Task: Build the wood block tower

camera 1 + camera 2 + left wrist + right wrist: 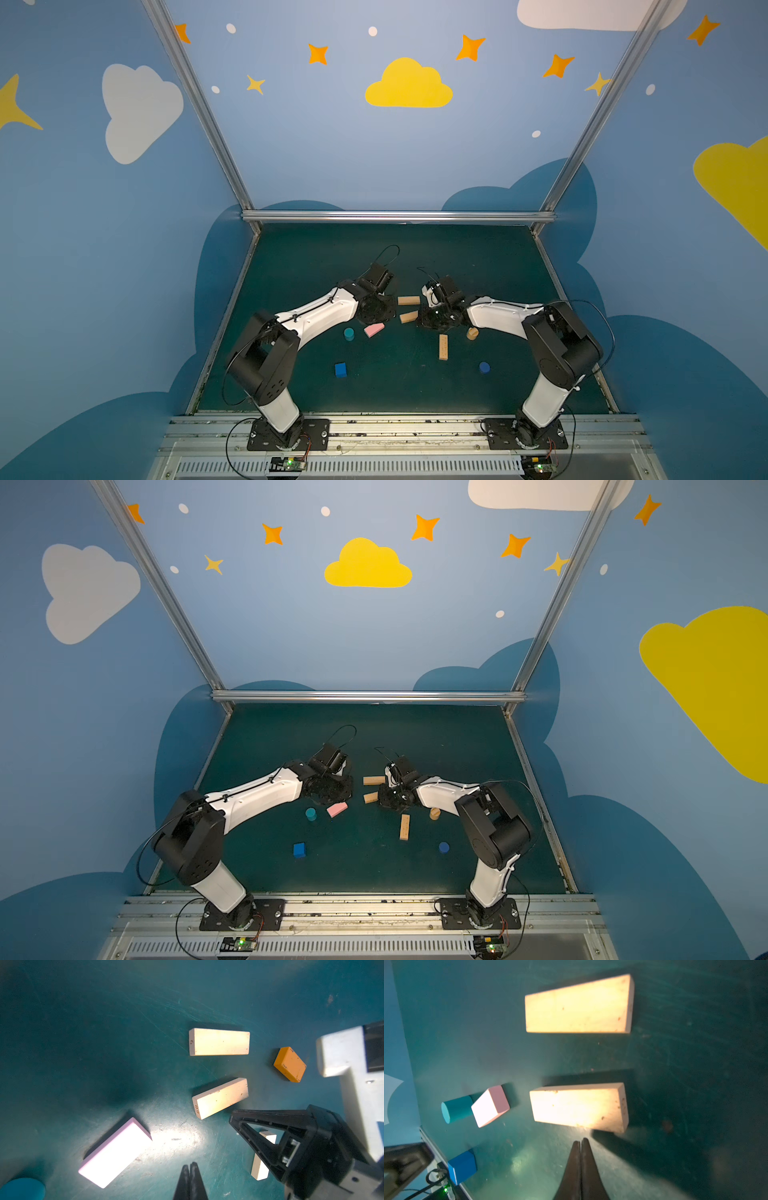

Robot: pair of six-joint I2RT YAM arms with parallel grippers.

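Both grippers are hanging low over the middle of the green mat [374,257], facing each other. The left gripper [190,1165] is squeezed tight with nothing in it, and the right gripper [580,1141] is squeezed tight and empty too. Between them, the back tan bar [409,300] and the middle tan bar [408,317] are lying flat, near each other but not touching, and the middle one is sitting a bit crooked. The right gripper is pointing its tip at the mat just beside the middle tan bar. The orange bar [289,1064] is lying past the ends of those two bars, and the right arm is hiding it in both top views. The front tan bar [443,347] is lying closer to the front, with the tan cylinder [472,333] standing near it. The pink bar [373,330] is lying by the left gripper, and the teal cylinder [349,333] is standing near it. The blue cube [340,369] and the dark-blue cylinder [484,367] are sitting well apart near the front. Every block is resting on the mat by itself.
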